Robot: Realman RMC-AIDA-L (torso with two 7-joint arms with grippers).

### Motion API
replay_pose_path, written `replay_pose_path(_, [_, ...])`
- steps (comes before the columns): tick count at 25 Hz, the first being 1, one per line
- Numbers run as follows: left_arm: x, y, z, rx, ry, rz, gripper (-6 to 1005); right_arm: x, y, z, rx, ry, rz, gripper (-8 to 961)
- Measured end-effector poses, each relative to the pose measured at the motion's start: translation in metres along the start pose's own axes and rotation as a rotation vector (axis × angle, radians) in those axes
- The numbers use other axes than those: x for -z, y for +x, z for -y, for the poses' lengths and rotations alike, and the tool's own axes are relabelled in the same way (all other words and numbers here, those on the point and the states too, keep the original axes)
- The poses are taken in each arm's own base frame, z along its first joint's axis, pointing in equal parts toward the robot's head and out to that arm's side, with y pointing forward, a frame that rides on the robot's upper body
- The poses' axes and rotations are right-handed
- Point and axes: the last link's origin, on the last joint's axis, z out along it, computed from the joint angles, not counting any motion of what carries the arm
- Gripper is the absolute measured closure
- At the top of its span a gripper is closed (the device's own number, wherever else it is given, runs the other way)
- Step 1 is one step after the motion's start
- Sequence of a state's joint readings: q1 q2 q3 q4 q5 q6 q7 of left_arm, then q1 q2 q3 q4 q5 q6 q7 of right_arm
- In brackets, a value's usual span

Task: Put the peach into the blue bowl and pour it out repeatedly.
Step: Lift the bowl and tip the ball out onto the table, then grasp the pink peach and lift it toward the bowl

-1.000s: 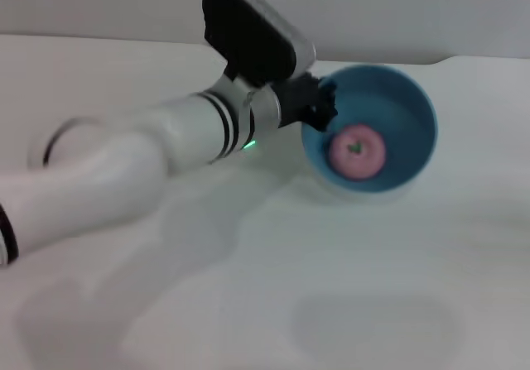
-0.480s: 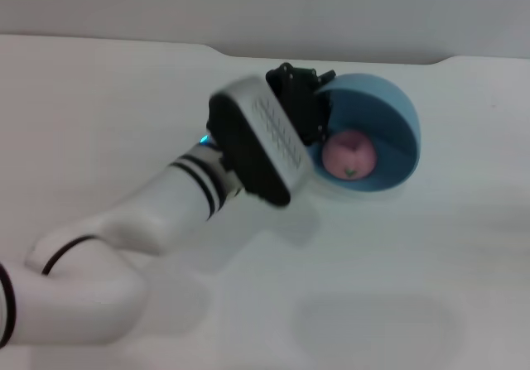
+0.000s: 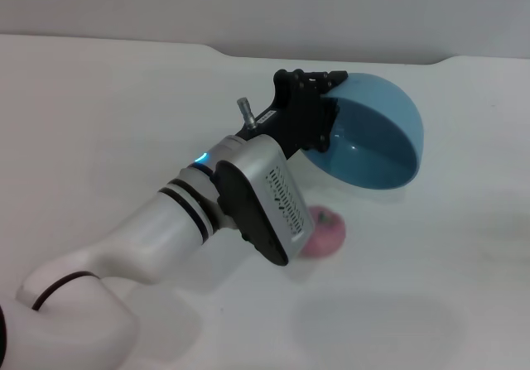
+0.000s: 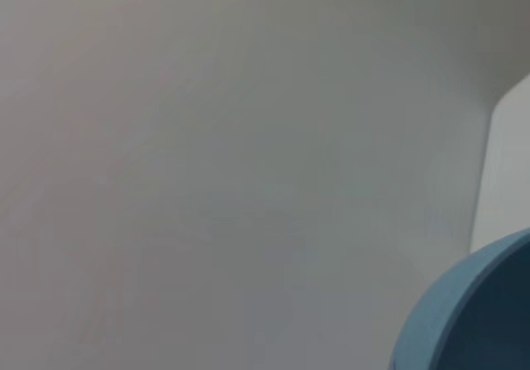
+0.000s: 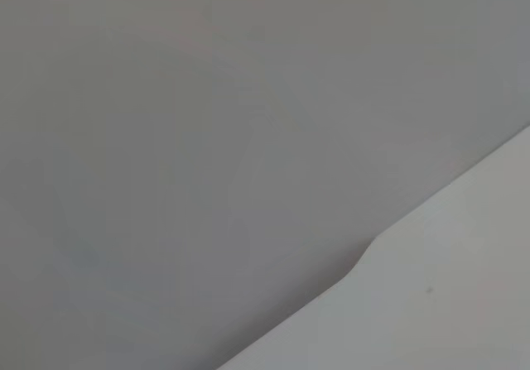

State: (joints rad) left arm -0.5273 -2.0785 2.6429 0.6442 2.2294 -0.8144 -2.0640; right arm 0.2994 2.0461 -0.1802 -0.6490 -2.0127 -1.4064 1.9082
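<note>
In the head view my left gripper (image 3: 325,113) is shut on the near-left rim of the blue bowl (image 3: 373,134). It holds the bowl lifted and tipped on its side, with the opening facing down and toward me. The bowl is empty. The pink peach (image 3: 323,231) lies on the white table below the bowl, partly hidden behind my left wrist. A piece of the bowl's rim (image 4: 464,320) shows in the left wrist view. My right gripper is out of view.
The white table (image 3: 431,287) spreads on all sides. Its back edge with a notch (image 3: 224,51) runs behind the bowl, against a grey wall. The right wrist view shows only the wall and a table edge (image 5: 431,304).
My left wrist has rolled over and tipped the bowl from upright onto its side. The peach has dropped out of the bowl onto the table.
</note>
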Motion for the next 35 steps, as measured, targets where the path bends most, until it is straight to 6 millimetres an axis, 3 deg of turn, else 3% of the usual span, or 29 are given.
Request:
replay_pose_path(6, [-0.009,-0.004,0.006,0.129,-0.007,0.048,1000,-0.001,0.006,-0.002,0.040,-0.014,-0.034,484])
replay_pose_path(13, [-0.032,-0.022,0.055,0.621,0.154,0.223,1000,-0.027,0.012,-0.024,0.221,-0.114,-0.144,482])
replay_pose_path(18, [-0.045,-0.041,0.091,0.941,0.032,0.358,1000,-0.053,0.019,-0.045,0.351,-0.196,-0.254,480])
replay_pose_path(26, [-0.014,-0.075,0.150,1.362,-0.205,0.494,1000,-0.095,0.039,-0.087,0.518,-0.346,-0.465,478])
replay_pose_path(35, [0.034,-0.086,0.145,1.399,-0.417,0.845,1000,-0.141,0.067,-0.137,0.716,-0.478,-0.686,475])
